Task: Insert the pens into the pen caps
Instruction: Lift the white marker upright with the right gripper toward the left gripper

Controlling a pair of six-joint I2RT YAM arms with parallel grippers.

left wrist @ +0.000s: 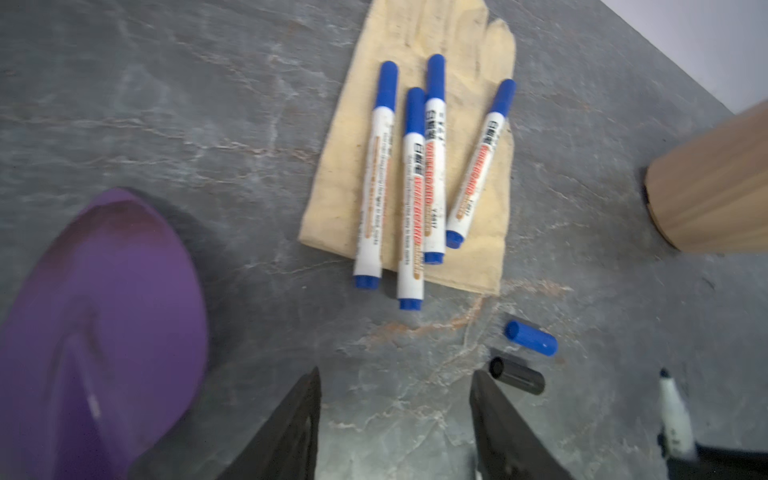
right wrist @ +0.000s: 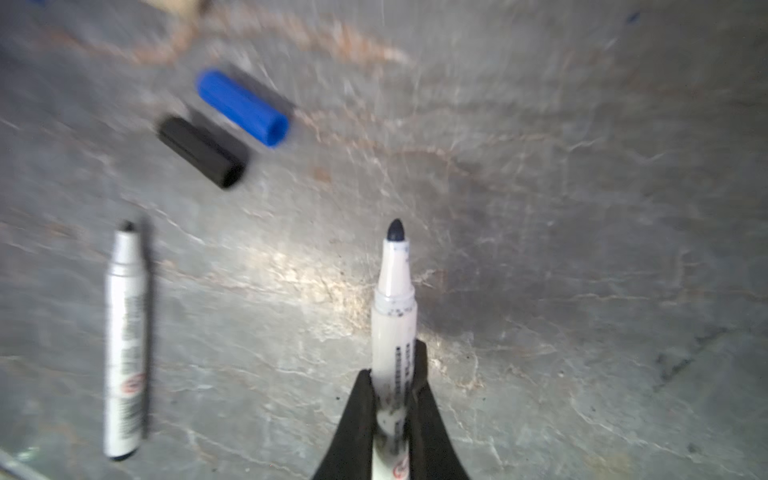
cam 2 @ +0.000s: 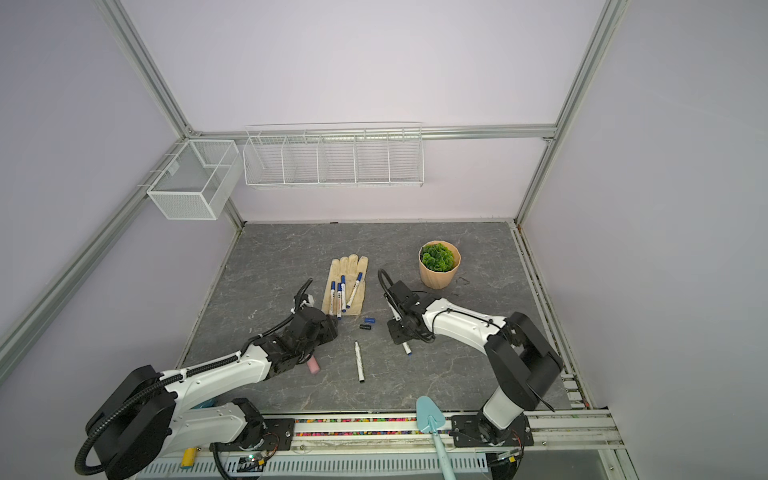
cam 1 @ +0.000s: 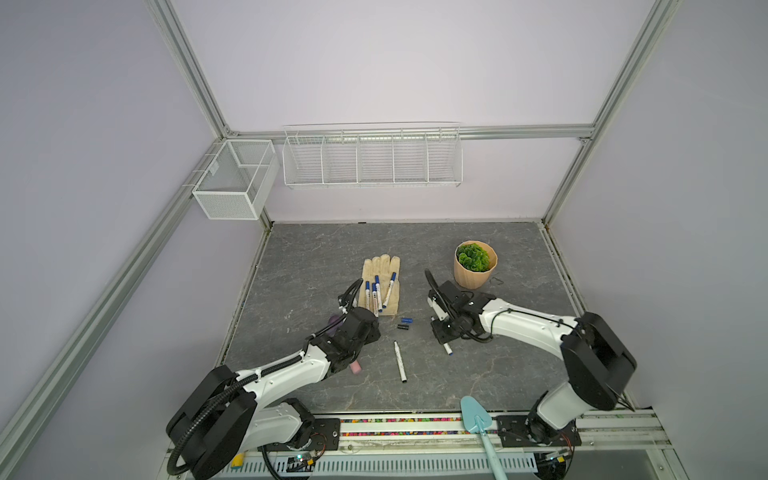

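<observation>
While right gripper [right wrist: 393,358] clamps a pen [right wrist: 395,307] (nib outward), left gripper [left wrist: 395,372] seemingly hovers.

Four pens [left wrist: 432,166] on glove [left wrist: 336,199]; caps [left wrist: 531,338] before glove.

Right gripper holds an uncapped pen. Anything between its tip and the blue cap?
Nothing visible. Only bare table lies between the pen in the right gripper and the blue cap's open end. The black cap lies close beside it, off that line.
</observation>
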